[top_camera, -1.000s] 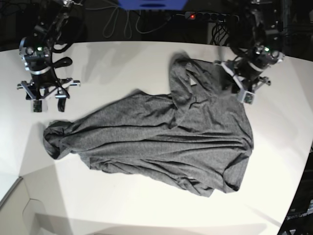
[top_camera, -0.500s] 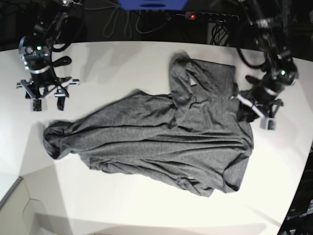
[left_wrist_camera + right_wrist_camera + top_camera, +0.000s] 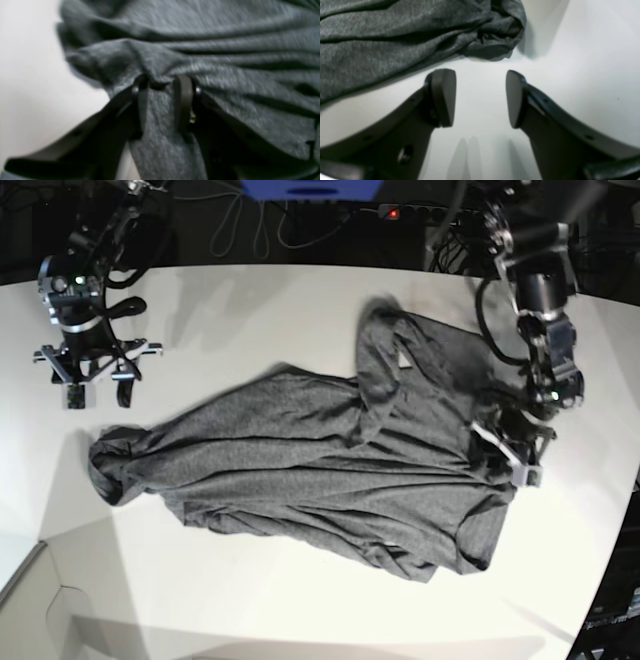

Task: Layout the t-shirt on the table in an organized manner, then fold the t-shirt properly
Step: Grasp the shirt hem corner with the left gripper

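Shirt (image 3: 330,465) spread crumpled across middle of worktop (image 3: 260,310), grey, wrinkled, long axis running from bunched lump at base-view left to wide body at base-view right. One flap folded up toward far edge near centre-right.

Left tool (image 3: 508,452) down at shirt's right-hand edge in base view, touching cloth. Base view too coarse there to read the fingers. Left wrist view resolves it: left tool (image 3: 162,86) narrow, fingers (image 3: 183,100) part open on the shirt with nothing pinched between the tips; cloth puckered. Bare worktop (image 3: 30,87) seen only along that view's left side. View blurred.

Right tool (image 3: 95,385) at base-view left, over bare worktop, apart from the shirt. Right wrist view adds detail: right tool (image 3: 481,97) wide, nothing between the pads (image 3: 443,97), white worktop (image 3: 582,62) showing through the gap. Same view shows bunched end of shirt (image 3: 395,42) just beyond the fingertips, rolled lump at its tip, not touching the tool.

Cables and power strip (image 3: 430,213) behind far edge, base view only.
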Tool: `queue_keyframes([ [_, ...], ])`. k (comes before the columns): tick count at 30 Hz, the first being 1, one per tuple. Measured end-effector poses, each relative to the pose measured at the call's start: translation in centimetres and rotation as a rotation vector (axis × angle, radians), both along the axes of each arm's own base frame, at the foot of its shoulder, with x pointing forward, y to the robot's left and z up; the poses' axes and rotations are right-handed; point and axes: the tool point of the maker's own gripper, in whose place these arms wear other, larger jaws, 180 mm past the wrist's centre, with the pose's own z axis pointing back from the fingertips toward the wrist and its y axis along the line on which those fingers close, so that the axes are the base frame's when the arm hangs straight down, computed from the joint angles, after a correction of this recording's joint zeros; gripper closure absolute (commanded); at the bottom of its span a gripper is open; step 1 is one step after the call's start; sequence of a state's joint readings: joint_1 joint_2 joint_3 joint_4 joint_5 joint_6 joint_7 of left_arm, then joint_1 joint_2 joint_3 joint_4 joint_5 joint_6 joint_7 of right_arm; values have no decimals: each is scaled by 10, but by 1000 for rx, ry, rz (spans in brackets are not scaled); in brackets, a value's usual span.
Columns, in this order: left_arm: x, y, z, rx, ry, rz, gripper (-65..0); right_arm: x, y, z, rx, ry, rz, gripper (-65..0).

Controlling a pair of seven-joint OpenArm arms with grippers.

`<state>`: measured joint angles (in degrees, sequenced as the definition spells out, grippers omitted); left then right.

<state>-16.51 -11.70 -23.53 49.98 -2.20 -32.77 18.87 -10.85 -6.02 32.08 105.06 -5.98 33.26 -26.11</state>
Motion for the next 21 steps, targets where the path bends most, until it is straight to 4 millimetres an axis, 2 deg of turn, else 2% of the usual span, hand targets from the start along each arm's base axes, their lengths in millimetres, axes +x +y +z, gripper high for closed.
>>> queue_keyframes([
  [3, 16, 12, 5, 38, 29, 15, -186, 0, 0, 0, 0, -1, 0, -320],
  [6, 23, 20, 10, 50, 40, 18, -186, 0, -3, 1, -11, 1, 2, -320],
  [8, 35, 24, 19, 59, 31, 23, -186, -1, -7, 2, -23, 2, 2, -320],
  [12, 76, 19, 67, 39, -90, 25, -186, 0, -6, 2, -23, 3, 6, -320],
  [14, 90, 17, 86, 32, -129, 22, -186, 0, -6, 2, -23, 3, 4, -320],
  [18, 98, 9, 100, 47, -118, 9, -186, -1, -7, 2, -24, 4, 2, -320],
  [21, 87, -2, 103, 78, -97, -24, -186, -2, -5, 4, -28, 2, 6, -325],
])
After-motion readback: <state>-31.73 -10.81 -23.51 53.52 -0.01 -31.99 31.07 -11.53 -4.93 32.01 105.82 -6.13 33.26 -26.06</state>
